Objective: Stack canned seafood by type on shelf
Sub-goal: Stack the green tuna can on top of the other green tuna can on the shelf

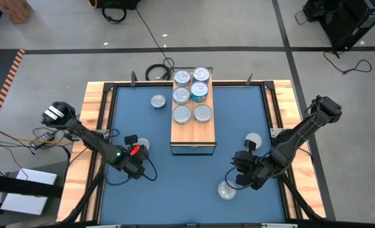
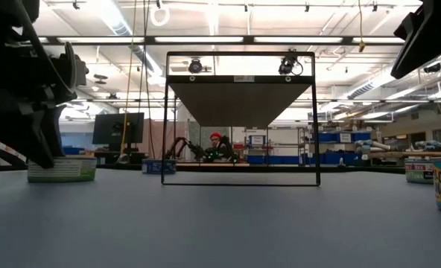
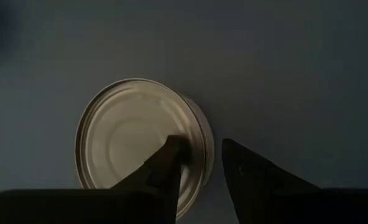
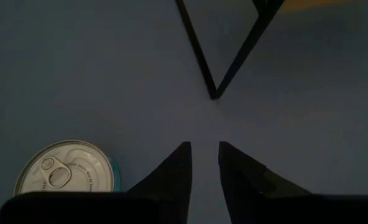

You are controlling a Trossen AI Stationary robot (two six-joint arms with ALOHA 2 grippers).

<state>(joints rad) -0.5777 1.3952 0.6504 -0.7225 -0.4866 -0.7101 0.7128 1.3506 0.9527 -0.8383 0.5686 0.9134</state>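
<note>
Now the left fingers [image 3: 196, 168] sit apart over the rim of a tin [image 3: 140, 140] on the surface, one finger on its lid, not gripping. Next they should squeeze, then lift it to the shelf [image 1: 192, 130]. The right fingers [image 4: 204, 163] wait apart, holding nothing, beside another tin [image 4: 63, 171].

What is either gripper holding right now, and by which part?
Nothing is held. The left gripper is open, its fingers straddling the rim of a silver tin on the mat. The right gripper is empty.
</note>
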